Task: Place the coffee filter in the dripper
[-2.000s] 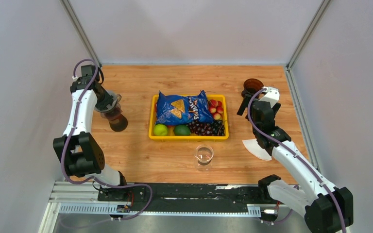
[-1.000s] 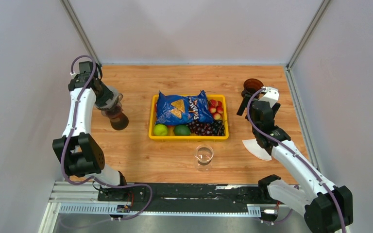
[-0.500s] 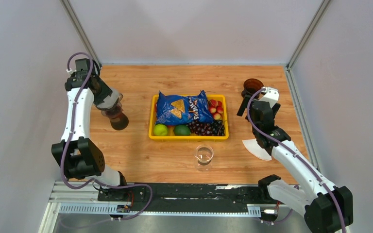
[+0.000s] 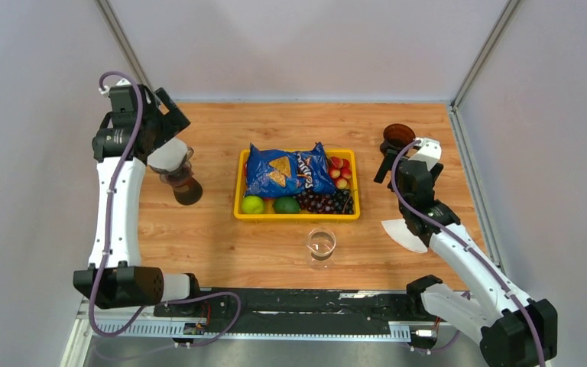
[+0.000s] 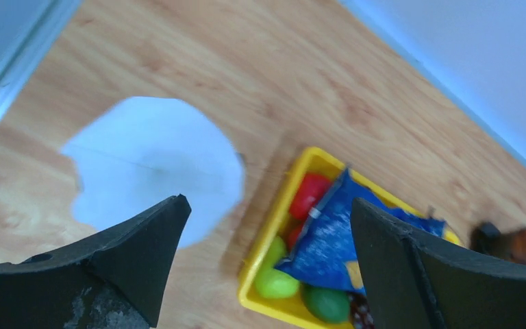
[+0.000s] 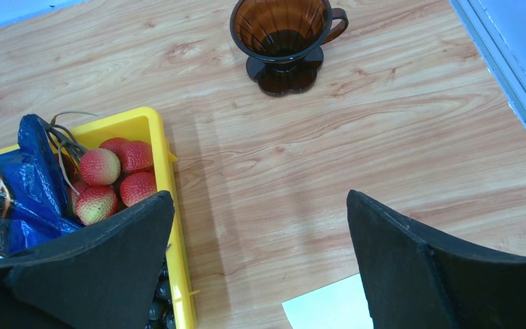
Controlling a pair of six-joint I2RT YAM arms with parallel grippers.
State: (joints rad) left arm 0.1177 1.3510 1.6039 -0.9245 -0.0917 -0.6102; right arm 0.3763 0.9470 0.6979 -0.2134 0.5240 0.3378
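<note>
Left gripper (image 5: pixel 267 204) is up off the table (image 4: pixel 222 245), fingers wide apart, nothing between them. It hangs over the far left corner. Below it I see the white coffee filter (image 5: pixel 154 164) sitting in the mouth of the brown dripper (image 4: pixel 185 189) at the left side of the table, left of the yellow tray (image 4: pixel 296 216). In the left wrist view only the white paper shows, blurred, and the dripper body under it is mostly covered, so I can't tell how deep the paper is seated. In the top view the paper looks tilted toward the arm, with the dripper's dark base showing on the near side.

Right gripper (image 6: pixel 260 197) is also spread open and empty, hovering over bare wood to the right of the tray. A second brown dripper (image 6: pixel 282 31) stands upright at the far right, handle pointing right, nothing inside it. A second white filter sheet (image 6: pixel 325 308) lies flat on the table near the right arm, well apart from that dripper.

In the tray, a blue chip bag (image 4: pixel 284 170) takes up most of the space, red lychees (image 6: pixel 113 178) sit in the far right corner, and dark grapes and green fruit run along the near edge. A clear glass (image 4: pixel 321 243) stands on the table just in front of the tray.
</note>
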